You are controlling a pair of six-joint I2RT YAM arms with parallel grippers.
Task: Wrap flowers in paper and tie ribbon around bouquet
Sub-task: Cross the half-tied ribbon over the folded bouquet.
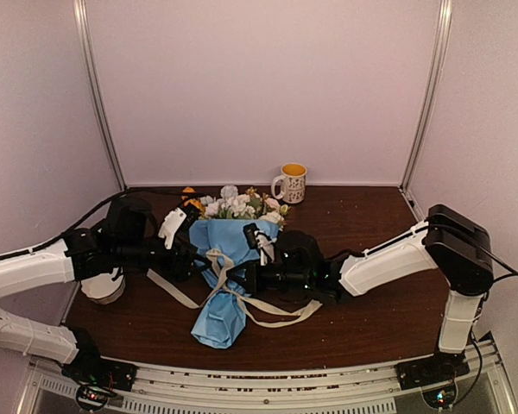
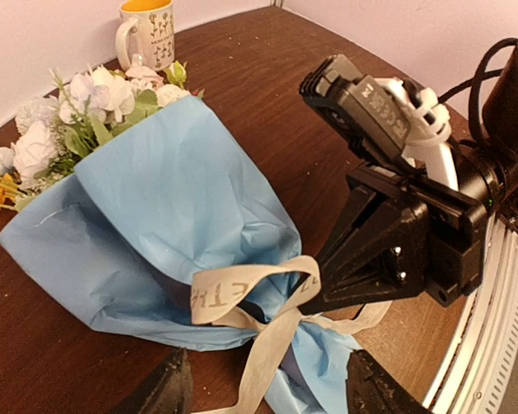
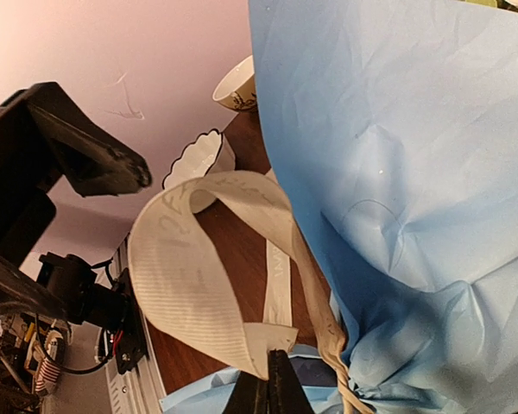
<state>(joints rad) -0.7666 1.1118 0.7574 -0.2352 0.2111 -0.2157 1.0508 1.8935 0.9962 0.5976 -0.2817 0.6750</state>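
Observation:
The bouquet (image 1: 229, 250) lies on the table: a blue paper (image 2: 164, 216) cone with white, pink and orange flowers (image 2: 86, 103) at its wide far end. A cream ribbon (image 2: 242, 289) is knotted round the cone's narrow waist, with a loop standing up and tails trailing on the wood (image 1: 276, 315). My right gripper (image 3: 272, 388) is shut on the folded end of that ribbon loop (image 3: 181, 276). It also shows in the left wrist view as black fingers (image 2: 363, 259) meeting the loop. My left gripper (image 2: 268, 392) stands open just left of the waist, a ribbon tail running between its fingers without being gripped.
A white and yellow mug (image 1: 291, 182) stands at the back behind the flowers. A white scalloped bowl (image 3: 194, 159) sits at the table's left side (image 1: 104, 289). Tent walls enclose the table. Bare brown wood (image 1: 380, 207) lies to the right.

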